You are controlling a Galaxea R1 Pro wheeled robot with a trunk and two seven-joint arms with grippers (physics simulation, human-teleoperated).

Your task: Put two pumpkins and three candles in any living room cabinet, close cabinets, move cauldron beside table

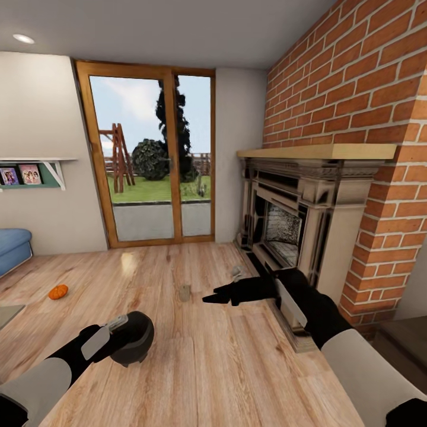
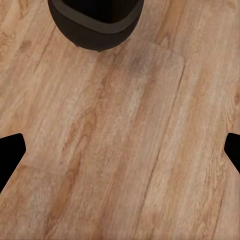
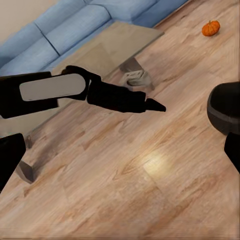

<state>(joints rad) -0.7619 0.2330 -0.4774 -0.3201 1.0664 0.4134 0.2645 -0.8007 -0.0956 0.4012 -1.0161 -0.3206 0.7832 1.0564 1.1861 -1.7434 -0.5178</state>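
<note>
Cauldron (image 1: 131, 338) sitting on floor near left end effector (image 2: 120, 150) — fingers standing apart, empty; judging it heavy, rigid — gripping the rim looks best.

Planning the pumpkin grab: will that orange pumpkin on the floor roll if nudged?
Probably. The pumpkin looks round and sits loose on the smooth wood floor, so a side nudge would likely roll it. Its ribs and slightly flattened shape may stop it soon. It seems rigid, so a claw grip should hold.
</note>
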